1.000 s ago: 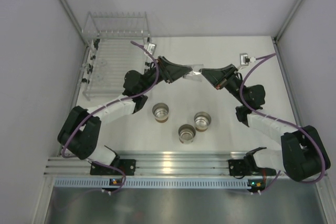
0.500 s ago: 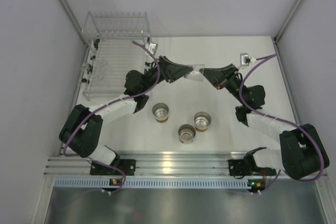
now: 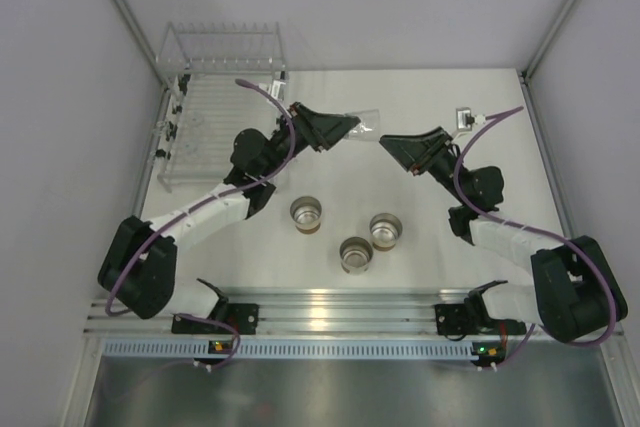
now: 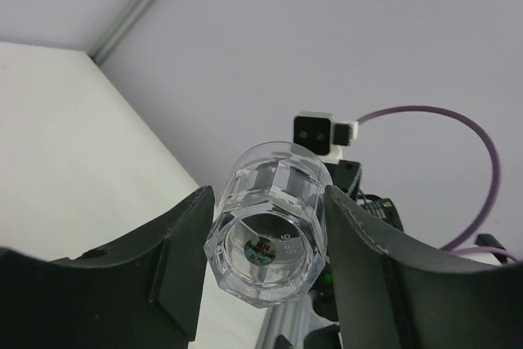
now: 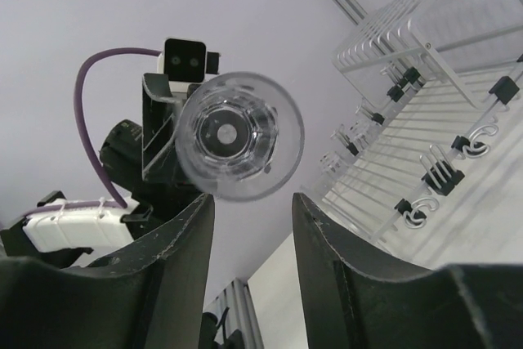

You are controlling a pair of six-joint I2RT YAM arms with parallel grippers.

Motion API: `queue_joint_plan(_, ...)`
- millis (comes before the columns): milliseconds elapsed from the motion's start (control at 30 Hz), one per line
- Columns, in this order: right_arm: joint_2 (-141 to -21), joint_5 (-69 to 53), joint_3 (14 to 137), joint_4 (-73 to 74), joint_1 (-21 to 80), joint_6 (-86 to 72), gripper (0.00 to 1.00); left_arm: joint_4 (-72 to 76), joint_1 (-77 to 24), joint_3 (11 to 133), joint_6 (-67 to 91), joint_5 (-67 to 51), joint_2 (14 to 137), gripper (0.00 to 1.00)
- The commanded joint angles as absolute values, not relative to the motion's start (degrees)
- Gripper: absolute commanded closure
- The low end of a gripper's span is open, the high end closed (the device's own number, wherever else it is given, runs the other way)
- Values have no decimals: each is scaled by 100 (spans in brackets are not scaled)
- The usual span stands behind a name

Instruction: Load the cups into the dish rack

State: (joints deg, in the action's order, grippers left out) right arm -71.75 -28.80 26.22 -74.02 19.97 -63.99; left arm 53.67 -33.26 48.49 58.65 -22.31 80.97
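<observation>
We judged the clear cup (image 4: 270,239) light and slick, so left gripper (image 4: 267,195) pinched its sidewalls; right gripper (image 5: 252,203) gaped empty.

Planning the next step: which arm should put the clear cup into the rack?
Left: the left gripper holds the small clear plastic cup; the transparent dish rack stands on the left side. The right gripper is open.
</observation>
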Motion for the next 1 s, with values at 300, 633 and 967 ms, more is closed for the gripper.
queue_joint_plan(300,-6873,-2935,2479,-7471,1863,-6047,52,1787,-2032,5527,3157,-475,6645,100)
queue_joint_plan(633,-7224,-3023,2408,-7962,1811,-6231,51,-755,-1327,6319,1231,1167,6978,100)
queue_joint_plan(967,-7304,-3155,2338,-8130,1688,-6328,51,-914,-1301,5547,1441,2477,6970,100)
